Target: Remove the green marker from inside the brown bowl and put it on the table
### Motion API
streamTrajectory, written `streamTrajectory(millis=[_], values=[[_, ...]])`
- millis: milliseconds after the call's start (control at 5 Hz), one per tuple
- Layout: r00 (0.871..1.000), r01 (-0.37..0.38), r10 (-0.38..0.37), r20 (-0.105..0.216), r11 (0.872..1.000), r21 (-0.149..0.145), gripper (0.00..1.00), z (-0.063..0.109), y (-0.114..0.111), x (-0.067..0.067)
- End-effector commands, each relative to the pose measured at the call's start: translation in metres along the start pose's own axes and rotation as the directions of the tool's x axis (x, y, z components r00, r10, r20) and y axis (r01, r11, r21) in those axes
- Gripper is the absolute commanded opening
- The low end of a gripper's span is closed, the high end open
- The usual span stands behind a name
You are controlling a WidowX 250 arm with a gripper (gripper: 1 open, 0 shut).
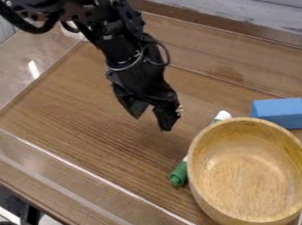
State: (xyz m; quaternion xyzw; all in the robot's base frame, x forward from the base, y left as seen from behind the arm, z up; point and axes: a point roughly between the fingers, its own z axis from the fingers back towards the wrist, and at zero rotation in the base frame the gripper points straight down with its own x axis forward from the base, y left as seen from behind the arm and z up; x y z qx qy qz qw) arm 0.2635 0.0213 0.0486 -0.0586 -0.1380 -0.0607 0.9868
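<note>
The green marker lies on the table (74, 112) against the left outer side of the brown bowl (249, 123). Only its dark green cap (180, 175) and its white end (222, 116) show; the bowl's rim hides the rest. The bowl stands empty at the front right. My gripper (154, 114) hangs open just above the tabletop, up and to the left of the marker and apart from it, with nothing between its fingers.
A blue rectangular block (282, 112) lies on the table behind the bowl at the right. Low clear acrylic walls (38, 160) edge the tabletop along the front left and the back.
</note>
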Motion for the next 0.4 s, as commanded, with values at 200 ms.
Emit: streamTrajectory(millis=[200], values=[[1.0, 0.008, -0.008, 0.024, 1.0, 0.006, 1.0, 0.0032, 0.0005, 0.0109]])
